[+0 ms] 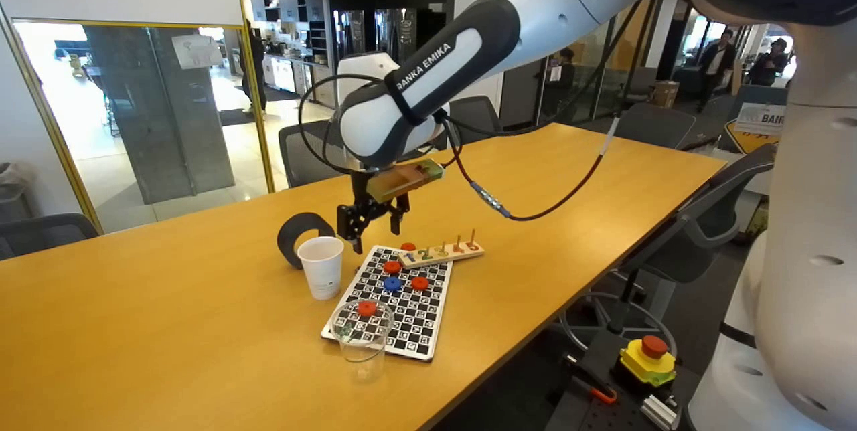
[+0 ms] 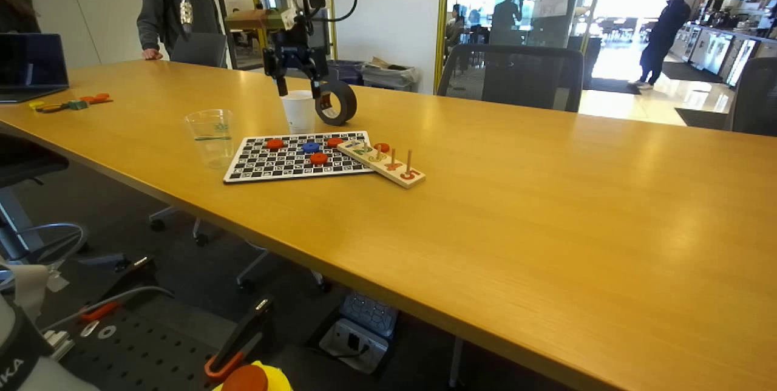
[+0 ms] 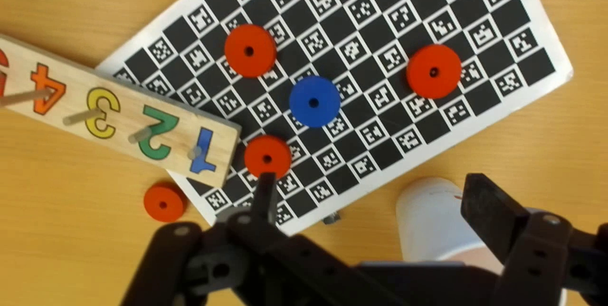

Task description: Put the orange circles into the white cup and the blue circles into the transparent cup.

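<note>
Three orange circles lie on the checkered board, such as this orange circle (image 3: 435, 71); another orange circle (image 3: 164, 203) lies on the table beside the board's edge. One blue circle (image 3: 314, 101) lies on the board among them. The white cup (image 1: 321, 270) stands upright next to the board and shows in the wrist view (image 3: 427, 215), partly behind a finger. The transparent cup (image 1: 362, 354) stands by the board's near corner, also at the board's left in an exterior view (image 2: 212, 142). My gripper (image 3: 370, 180) is open and empty, above the table near the white cup and board.
The checkered board (image 1: 422, 324) lies flat. A wooden number strip with upright pegs (image 1: 442, 254) rests across its edge. A dark tape roll (image 2: 345, 102) stands behind the white cup. A laptop (image 2: 30, 66) and orange-handled tool (image 2: 76, 104) lie farther off.
</note>
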Tool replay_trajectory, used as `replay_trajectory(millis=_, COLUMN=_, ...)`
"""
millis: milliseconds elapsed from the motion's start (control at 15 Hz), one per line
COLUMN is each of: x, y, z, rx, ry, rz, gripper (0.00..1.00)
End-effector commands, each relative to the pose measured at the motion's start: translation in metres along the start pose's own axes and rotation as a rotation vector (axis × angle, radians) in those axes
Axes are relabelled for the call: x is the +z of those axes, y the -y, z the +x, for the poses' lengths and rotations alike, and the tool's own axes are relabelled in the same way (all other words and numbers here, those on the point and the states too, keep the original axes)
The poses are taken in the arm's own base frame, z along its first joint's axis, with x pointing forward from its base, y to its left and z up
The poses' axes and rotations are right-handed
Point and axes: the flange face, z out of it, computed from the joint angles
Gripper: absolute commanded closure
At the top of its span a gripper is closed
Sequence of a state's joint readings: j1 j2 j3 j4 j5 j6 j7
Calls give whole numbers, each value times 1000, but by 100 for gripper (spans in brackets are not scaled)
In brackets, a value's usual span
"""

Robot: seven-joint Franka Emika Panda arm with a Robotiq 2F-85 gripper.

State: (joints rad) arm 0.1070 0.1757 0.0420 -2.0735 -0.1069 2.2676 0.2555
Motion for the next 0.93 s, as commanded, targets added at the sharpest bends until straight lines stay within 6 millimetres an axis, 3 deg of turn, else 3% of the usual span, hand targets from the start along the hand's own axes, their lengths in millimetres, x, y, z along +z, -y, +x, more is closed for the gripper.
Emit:
replay_trajectory(millis=0, x=18, y=-20, z=-35, rx=40, ry=-49, rz=0, gripper=0)
replay_trajectory(millis=400, x=69, y=-44, z=-37, rx=92, ry=-64, rz=36, gripper=0)
replay_trajectory(millis=867, x=93, y=-40, z=-27, rx=107, ry=-83, rz=100, gripper=0)
